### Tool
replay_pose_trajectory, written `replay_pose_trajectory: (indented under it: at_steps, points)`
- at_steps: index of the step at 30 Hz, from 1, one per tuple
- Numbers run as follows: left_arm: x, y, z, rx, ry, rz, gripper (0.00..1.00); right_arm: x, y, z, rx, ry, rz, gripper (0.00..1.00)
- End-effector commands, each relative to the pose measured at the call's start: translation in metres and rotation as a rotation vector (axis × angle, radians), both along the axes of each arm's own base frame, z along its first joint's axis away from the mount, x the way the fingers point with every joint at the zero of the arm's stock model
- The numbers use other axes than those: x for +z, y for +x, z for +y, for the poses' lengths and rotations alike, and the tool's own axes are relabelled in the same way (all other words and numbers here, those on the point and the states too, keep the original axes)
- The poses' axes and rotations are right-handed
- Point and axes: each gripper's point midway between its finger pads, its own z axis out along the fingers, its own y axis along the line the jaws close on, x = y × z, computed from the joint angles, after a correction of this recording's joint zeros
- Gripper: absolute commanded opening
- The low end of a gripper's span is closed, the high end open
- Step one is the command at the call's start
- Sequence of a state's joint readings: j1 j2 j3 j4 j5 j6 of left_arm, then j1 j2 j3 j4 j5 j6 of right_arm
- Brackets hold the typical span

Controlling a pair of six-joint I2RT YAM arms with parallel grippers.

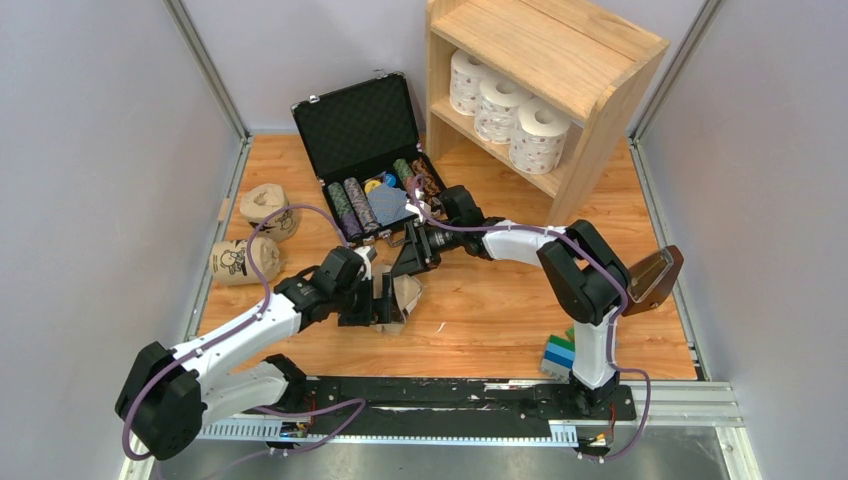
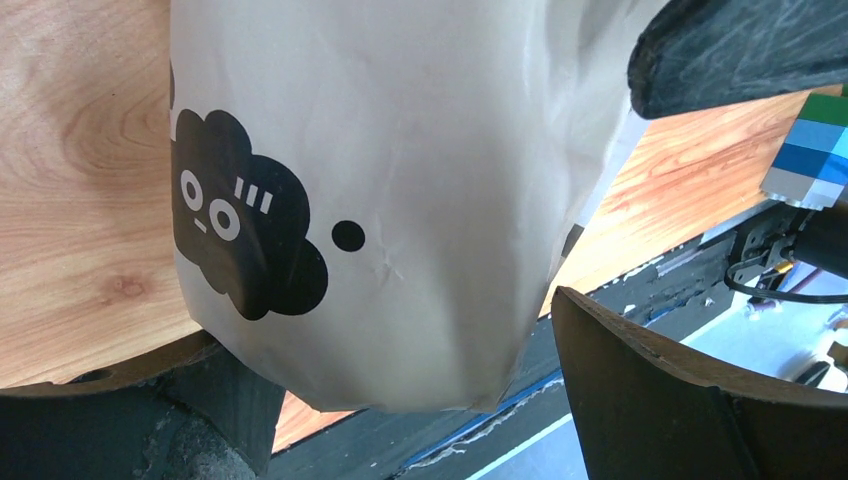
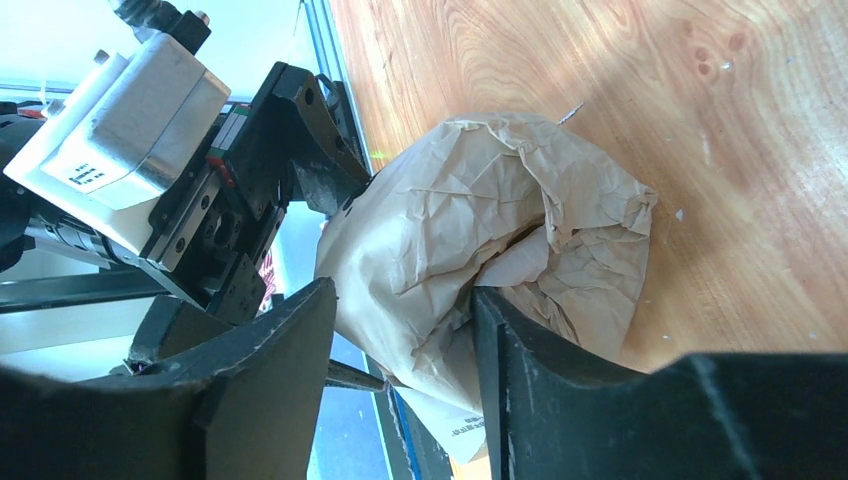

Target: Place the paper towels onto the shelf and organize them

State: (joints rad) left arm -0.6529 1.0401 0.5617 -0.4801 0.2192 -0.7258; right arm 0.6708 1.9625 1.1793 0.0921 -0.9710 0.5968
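A tan-wrapped paper towel roll (image 1: 405, 298) with a black cartoon cloud print lies low over the table's middle. My left gripper (image 1: 383, 298) is open around it from the left. In the left wrist view the roll (image 2: 400, 180) fills the space between the fingers (image 2: 640, 390). My right gripper (image 1: 402, 270) comes from behind and is part open at the roll's crumpled end (image 3: 500, 220), with one finger (image 3: 520, 370) in the core and the other outside. Two more tan rolls (image 1: 265, 208) (image 1: 240, 262) lie at the far left. Three white dotted rolls (image 1: 505, 108) stand on the inner board of the shelf (image 1: 560, 50).
An open black case (image 1: 360, 130) with striped chip rows stands behind both grippers, left of the shelf. A blue and green block (image 1: 558, 352) sits near the right arm's base and also shows in the left wrist view (image 2: 810, 150). Grey walls enclose the table.
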Motion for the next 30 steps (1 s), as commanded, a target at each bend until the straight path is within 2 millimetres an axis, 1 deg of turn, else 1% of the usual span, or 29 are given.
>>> replay_pose_trajectory:
  at_steps: [1, 3, 6, 7, 8, 11, 13, 15, 16, 17, 18, 20, 23, 25, 26, 27, 28, 29, 30]
  points:
    - [0.029, 0.027, -0.020, -0.029, -0.100, -0.171, 1.00, -0.030, -0.030, 0.007, 0.060, -0.075, 0.086, 0.57]
    - [0.028, 0.027, -0.019, -0.027, -0.092, -0.169, 1.00, -0.034, -0.029, 0.006, 0.051, -0.090, 0.086, 0.59]
    - [0.028, 0.027, -0.016, -0.023, -0.075, -0.172, 1.00, -0.033, -0.029, 0.006, 0.052, -0.088, 0.085, 0.59]
    - [0.027, 0.028, -0.015, -0.022, -0.069, -0.172, 1.00, -0.032, -0.029, 0.007, 0.055, -0.084, 0.084, 0.58]
    - [0.027, 0.028, -0.014, -0.020, -0.060, -0.174, 1.00, -0.030, -0.029, 0.008, 0.063, -0.078, 0.085, 0.56]
    - [0.025, 0.030, -0.012, -0.020, -0.045, -0.179, 1.00, -0.025, -0.034, 0.011, 0.095, -0.056, 0.081, 0.44]
    - [0.023, 0.030, -0.012, -0.023, -0.038, -0.175, 1.00, -0.019, -0.037, 0.011, 0.114, -0.042, 0.084, 0.29]
    - [0.025, 0.032, -0.014, -0.030, -0.037, -0.178, 1.00, -0.011, -0.038, 0.010, 0.113, -0.034, 0.069, 0.17]
    - [0.028, 0.034, -0.015, -0.032, -0.040, -0.184, 1.00, -0.008, -0.037, 0.009, 0.098, -0.037, 0.046, 0.13]
    - [0.030, 0.035, -0.016, -0.037, -0.039, -0.188, 1.00, -0.002, -0.034, 0.009, 0.083, -0.036, 0.012, 0.11]
    - [0.035, 0.038, -0.017, -0.040, -0.043, -0.199, 1.00, 0.000, -0.035, 0.005, 0.070, -0.061, 0.008, 0.10]
    - [0.048, 0.042, -0.020, -0.048, -0.051, -0.230, 1.00, 0.009, -0.030, 0.001, 0.037, -0.082, -0.047, 0.08]
    - [0.069, 0.051, -0.021, -0.047, -0.060, -0.294, 1.00, 0.020, -0.018, -0.007, -0.031, -0.131, -0.133, 0.03]
    - [0.095, 0.058, -0.024, -0.044, -0.079, -0.345, 1.00, 0.025, -0.008, -0.015, -0.084, -0.179, -0.202, 0.01]
    - [0.103, 0.060, -0.024, -0.044, -0.082, -0.360, 1.00, 0.028, -0.003, -0.021, -0.111, -0.209, -0.240, 0.00]
    - [0.118, 0.063, -0.024, -0.042, -0.089, -0.389, 1.00, 0.031, 0.003, -0.026, -0.140, -0.243, -0.278, 0.00]
    - [0.125, 0.065, -0.024, -0.040, -0.090, -0.403, 1.00, 0.035, 0.009, -0.032, -0.166, -0.275, -0.316, 0.00]
    - [0.140, 0.067, -0.023, -0.038, -0.096, -0.435, 1.00, 0.039, 0.015, -0.039, -0.195, -0.309, -0.357, 0.00]
    - [0.146, 0.069, -0.023, -0.035, -0.098, -0.452, 1.00, 0.042, 0.021, -0.046, -0.223, -0.344, -0.397, 0.00]
